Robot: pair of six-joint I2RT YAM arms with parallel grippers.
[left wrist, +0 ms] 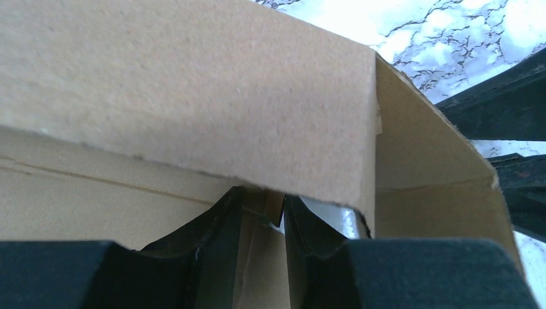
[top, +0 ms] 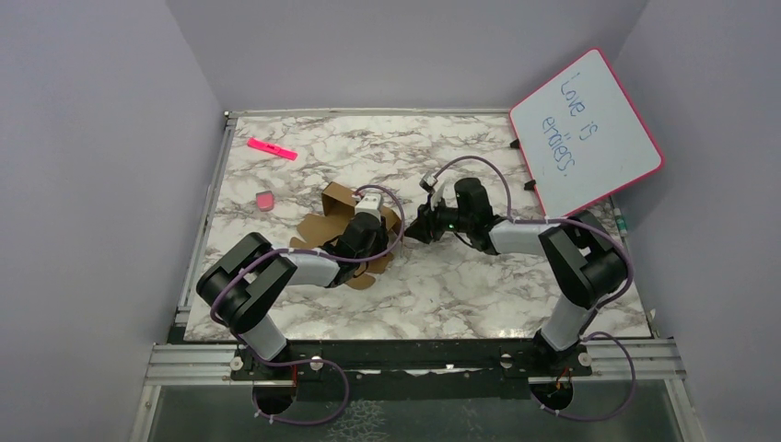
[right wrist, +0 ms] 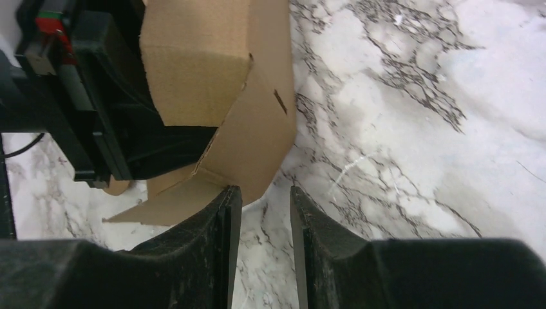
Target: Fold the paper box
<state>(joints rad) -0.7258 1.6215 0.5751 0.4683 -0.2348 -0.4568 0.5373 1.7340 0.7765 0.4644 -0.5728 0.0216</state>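
So, the box (top: 334, 200) lies left of centre on the table (top: 460, 295), half folded. Flat flaps spread over the marble and one panel stands up at its far-left end.

The left arm reaches over the box from the near left, and the left gripper (left wrist: 264, 201) is down among the cardboard. In the left wrist view a broad flap slants across above the fingertips and leaves their ends just in view. A side wall rises to the right of that flap. The jaws show a narrow gap with brown board in it, but I cannot tell whether they pinch a panel or only sit over one.

The right gripper (right wrist: 264, 193) comes in from the right, low over the marble, at the box's right edge. Its jaws are apart, with only bare table between them. The box's folded corner sits just beyond the tips and to the left in the right wrist view. The finger (right wrist: 222, 225) on that side ends right at the lower edge of a slanted flap, touching it or nearly so. A small slot is cut in that flap. The left arm's black body fills the upper left of that view, behind the cardboard.

A pink block (top: 264, 200) lies near the box's left side, and a pink marker (top: 273, 148) lies farther back. A whiteboard (top: 585, 133) leans at the far right corner, well apart from the box.
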